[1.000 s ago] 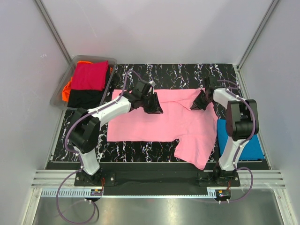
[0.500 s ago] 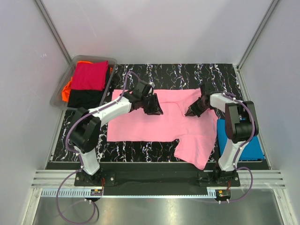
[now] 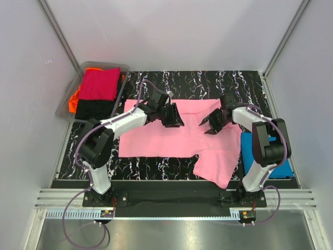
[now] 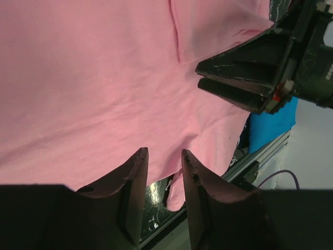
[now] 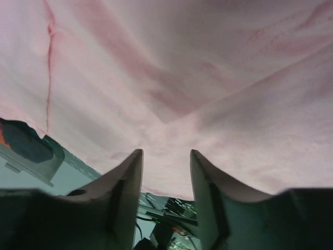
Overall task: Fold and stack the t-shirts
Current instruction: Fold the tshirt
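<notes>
A light pink t-shirt [image 3: 166,140] lies spread on the black marbled table [image 3: 203,83], with one sleeve hanging toward the front edge. My left gripper [image 3: 176,120] hovers over the shirt's upper middle, open, with nothing between its fingers [image 4: 138,166]. My right gripper [image 3: 209,125] faces it from the right, also open above the pink cloth [image 5: 182,67], with its jaws empty. The left wrist view shows the right gripper [image 4: 234,78] across the pink t-shirt [image 4: 104,78]. A bright blue t-shirt [image 3: 283,166] lies folded at the right, partly behind the right arm.
A clear plastic bin [image 3: 104,65] at the back left holds a crimson shirt [image 3: 99,83], a black shirt [image 3: 93,108] and an orange one [image 3: 75,96]. White walls close in the table on three sides. A metal rail [image 3: 171,200] runs along the front.
My right gripper has slid left and forward over the pink shirt and opened, letting go of the cloth. My left gripper has opened wider and nudged slightly right.
</notes>
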Robot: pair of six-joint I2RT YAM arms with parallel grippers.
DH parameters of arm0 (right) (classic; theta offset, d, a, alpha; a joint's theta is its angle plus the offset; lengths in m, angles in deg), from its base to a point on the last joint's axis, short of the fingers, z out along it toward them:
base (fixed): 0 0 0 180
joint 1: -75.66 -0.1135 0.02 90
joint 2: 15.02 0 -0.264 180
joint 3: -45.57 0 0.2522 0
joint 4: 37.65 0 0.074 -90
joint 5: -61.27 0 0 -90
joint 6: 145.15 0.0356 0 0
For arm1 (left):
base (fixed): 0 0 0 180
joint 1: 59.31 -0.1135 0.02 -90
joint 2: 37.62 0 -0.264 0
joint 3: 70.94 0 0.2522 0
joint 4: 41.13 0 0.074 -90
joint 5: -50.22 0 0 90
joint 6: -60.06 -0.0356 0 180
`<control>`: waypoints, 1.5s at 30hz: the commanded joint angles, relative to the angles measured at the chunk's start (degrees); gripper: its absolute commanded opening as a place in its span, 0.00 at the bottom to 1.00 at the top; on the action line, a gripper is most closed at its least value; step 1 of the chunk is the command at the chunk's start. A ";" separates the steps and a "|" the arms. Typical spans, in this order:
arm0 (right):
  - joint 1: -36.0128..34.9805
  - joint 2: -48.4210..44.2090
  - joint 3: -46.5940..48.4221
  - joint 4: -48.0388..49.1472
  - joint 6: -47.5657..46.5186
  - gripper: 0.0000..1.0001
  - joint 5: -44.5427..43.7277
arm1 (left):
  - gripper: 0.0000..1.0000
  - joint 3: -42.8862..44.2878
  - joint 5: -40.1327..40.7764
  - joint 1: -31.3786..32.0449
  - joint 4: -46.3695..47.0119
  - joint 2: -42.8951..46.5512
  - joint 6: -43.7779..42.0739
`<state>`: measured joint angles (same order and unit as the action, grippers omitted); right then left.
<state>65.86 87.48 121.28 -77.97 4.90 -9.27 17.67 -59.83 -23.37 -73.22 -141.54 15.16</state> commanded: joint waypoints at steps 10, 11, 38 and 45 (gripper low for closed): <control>15.68 -16.10 0.27 -9.64 -29.72 0.69 -9.27 | 0.41 9.61 -5.17 4.13 12.34 -13.67 10.17; 16.47 -15.84 0.53 -9.73 -30.34 0.65 -9.27 | 0.40 9.87 -5.26 4.31 13.05 -14.37 10.88; 20.09 -2.83 5.54 -7.18 -33.33 0.54 -5.93 | 0.38 18.22 -2.18 5.45 20.09 -28.35 19.58; 20.35 -0.90 6.42 -6.92 -33.60 0.46 -5.66 | 0.29 19.90 -2.62 5.45 19.82 -30.03 20.38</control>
<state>85.88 85.95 125.32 -85.80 -27.97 -15.61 35.31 -62.76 -18.12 -55.08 -171.20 35.09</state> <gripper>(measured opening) 0.471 0.304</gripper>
